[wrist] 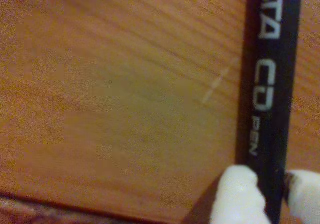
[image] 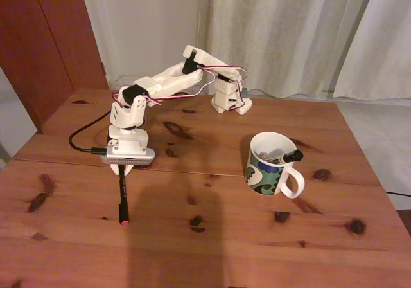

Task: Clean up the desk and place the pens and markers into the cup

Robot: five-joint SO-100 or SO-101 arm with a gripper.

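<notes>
A black pen (image: 122,198) with a red tip lies on the reddish-brown desk (image: 212,236), its tip pointing toward the front edge. My gripper (image: 121,168) reaches down onto the pen's far end. In the wrist view my gripper (wrist: 272,196) has its white fingertips (wrist: 235,194) pressed against both sides of the black pen (wrist: 275,84), which carries white print. The white cup (image: 255,172) with a green and blue pattern stands to the right. A marker with a black cap (image: 284,155) leans inside it.
The arm's base (image: 228,100) sits at the back of the desk. A black cable (image: 80,137) loops off the left side. A seam (image: 192,170) crosses the tabletop. White curtains hang behind, and the desk's right edge is close to the cup.
</notes>
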